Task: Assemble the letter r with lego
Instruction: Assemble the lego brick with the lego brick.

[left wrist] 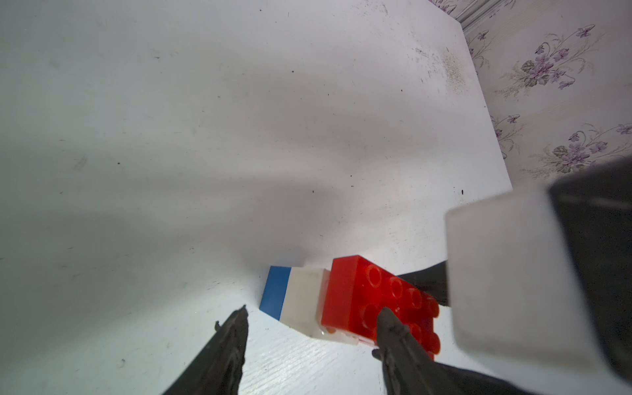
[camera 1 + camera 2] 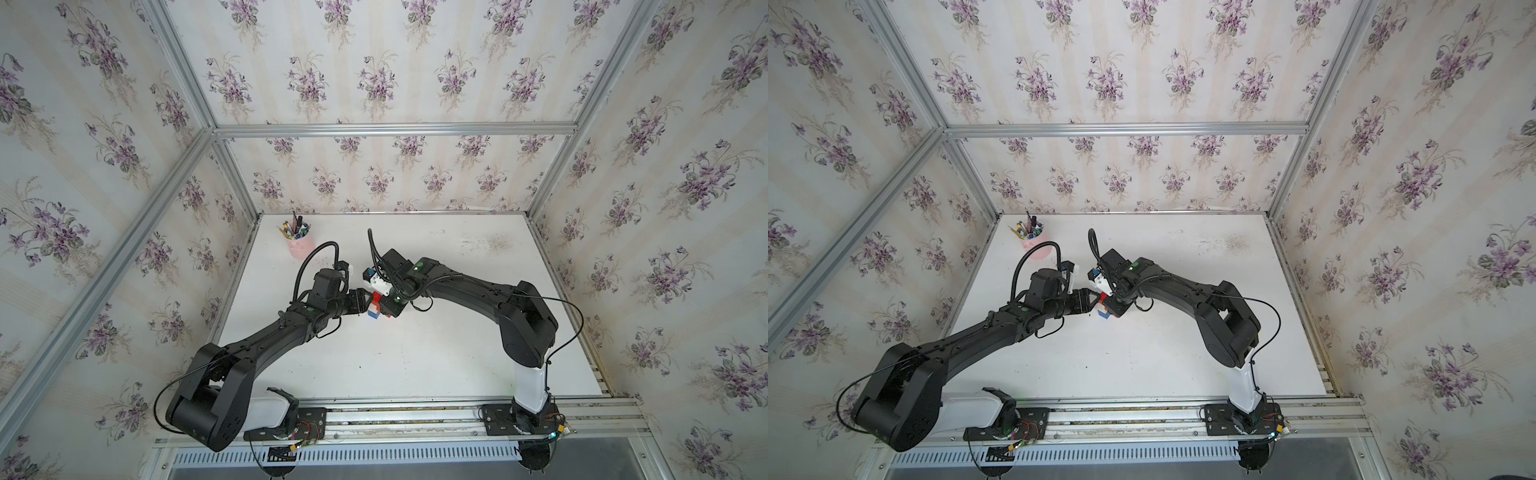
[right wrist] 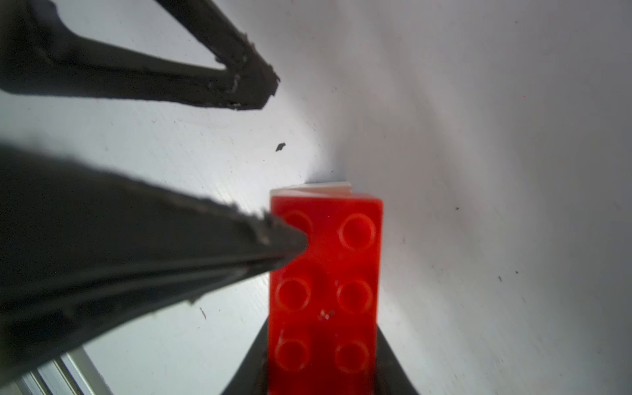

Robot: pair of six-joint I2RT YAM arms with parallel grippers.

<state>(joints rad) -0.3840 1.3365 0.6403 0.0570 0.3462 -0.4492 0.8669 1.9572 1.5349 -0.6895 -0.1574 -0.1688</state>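
The lego stack shows in both top views between the two grippers: a long red brick (image 2: pixel 377 297) (image 2: pixel 1102 297) over a white brick and a blue brick (image 2: pixel 374 315). My right gripper (image 3: pixel 323 376) is shut on the long red brick (image 3: pixel 325 273), one finger on each long side. In the left wrist view the red brick (image 1: pixel 355 290), the white brick (image 1: pixel 304 301) and the blue brick (image 1: pixel 275 290) are joined in a line, blue end at the table. My left gripper (image 1: pixel 314 309) is open, with one fingertip (image 1: pixel 386 318) on the red studs.
A pink cup of pens (image 2: pixel 299 245) (image 2: pixel 1034 245) stands at the table's back left. The white table (image 2: pixel 415 353) is fenced by papered walls and metal rails. Both arms reach in from the front rail and meet near the middle.
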